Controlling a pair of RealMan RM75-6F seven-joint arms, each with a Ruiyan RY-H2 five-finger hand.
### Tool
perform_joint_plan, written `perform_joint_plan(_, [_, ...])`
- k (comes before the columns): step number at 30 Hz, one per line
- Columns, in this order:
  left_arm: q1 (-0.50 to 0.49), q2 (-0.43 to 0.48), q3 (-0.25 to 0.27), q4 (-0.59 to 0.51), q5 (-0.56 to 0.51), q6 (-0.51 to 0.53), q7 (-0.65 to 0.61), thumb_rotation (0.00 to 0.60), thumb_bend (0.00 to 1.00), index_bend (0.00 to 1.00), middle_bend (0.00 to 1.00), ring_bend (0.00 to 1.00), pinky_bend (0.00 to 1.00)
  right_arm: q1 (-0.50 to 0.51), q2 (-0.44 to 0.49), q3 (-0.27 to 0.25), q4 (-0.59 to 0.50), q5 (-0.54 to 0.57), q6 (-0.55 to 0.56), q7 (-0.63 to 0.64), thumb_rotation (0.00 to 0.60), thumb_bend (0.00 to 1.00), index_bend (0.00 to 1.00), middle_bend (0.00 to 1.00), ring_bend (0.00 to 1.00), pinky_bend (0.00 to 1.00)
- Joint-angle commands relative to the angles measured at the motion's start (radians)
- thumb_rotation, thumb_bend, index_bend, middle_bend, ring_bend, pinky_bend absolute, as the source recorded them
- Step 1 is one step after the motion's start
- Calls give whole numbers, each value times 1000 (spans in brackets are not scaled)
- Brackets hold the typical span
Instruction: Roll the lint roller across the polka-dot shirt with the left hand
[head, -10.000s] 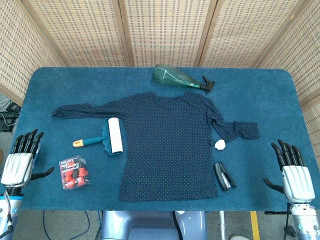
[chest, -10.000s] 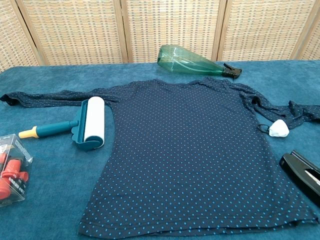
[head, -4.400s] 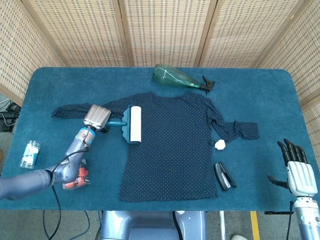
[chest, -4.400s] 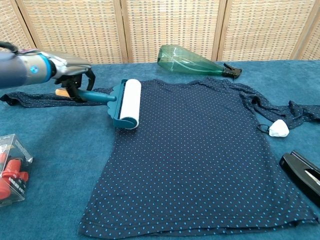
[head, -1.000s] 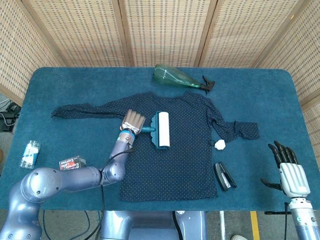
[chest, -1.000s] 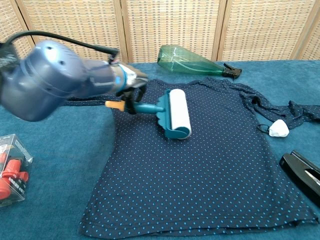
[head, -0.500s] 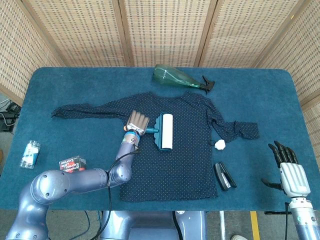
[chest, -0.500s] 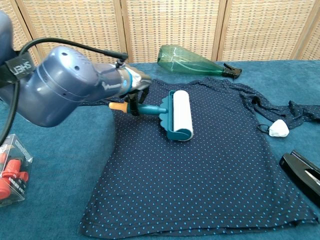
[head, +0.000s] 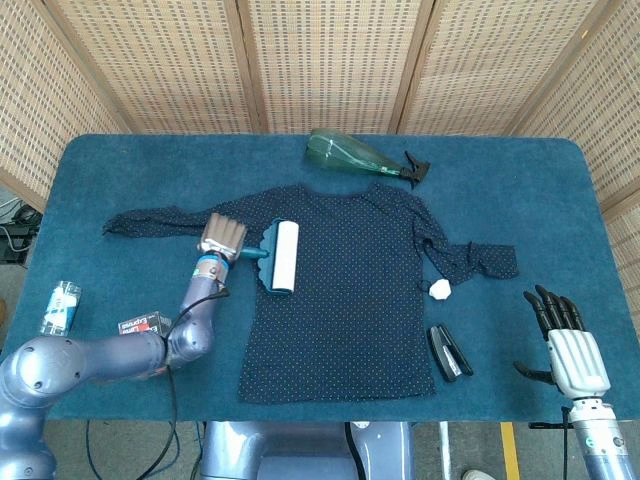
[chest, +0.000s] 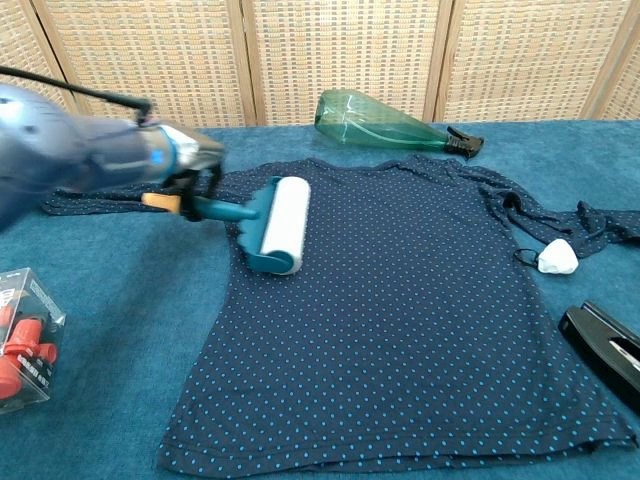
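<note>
The navy polka-dot shirt (head: 350, 290) (chest: 420, 310) lies flat across the middle of the blue table. My left hand (head: 222, 238) (chest: 185, 165) grips the teal handle of the lint roller (head: 283, 257) (chest: 283, 224). The roller's white drum rests on the shirt's left edge, near the shoulder. My right hand (head: 565, 345) hangs open over the table's front right corner, holding nothing. It does not show in the chest view.
A green spray bottle (head: 355, 157) (chest: 385, 122) lies behind the shirt's collar. A white lump (head: 439, 289) (chest: 556, 258) and a black stapler (head: 449, 352) (chest: 605, 350) sit to the shirt's right. A box of red items (head: 145, 326) (chest: 22, 340) and a small packet (head: 61, 305) lie front left.
My left hand has pulled the lint roller back leftwards, from the middle of the shirt's chest to its left edge. The right hand has barely shifted.
</note>
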Motion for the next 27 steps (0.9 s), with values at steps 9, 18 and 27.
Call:
perform_joint_plan(9, [100, 132, 48, -104, 145, -5, -135, 600, 443, 861, 847, 729, 687, -3, -4, -16, -23, -40, 23, -28, 600, 108, 0, 0, 0, 0])
perform_joint_plan(18, [112, 171, 84, -158, 171, 2, -129, 600, 326, 389, 284, 318, 355, -8, 1, -22, -36, -59, 42, -35, 600, 107, 0, 0, 0, 0])
perform_joint_plan(27, [125, 211, 77, -207, 170, 31, -169, 600, 234, 86, 0, 0, 2, -12, 9, -24, -49, -74, 59, -32, 600, 107, 0, 0, 0, 0])
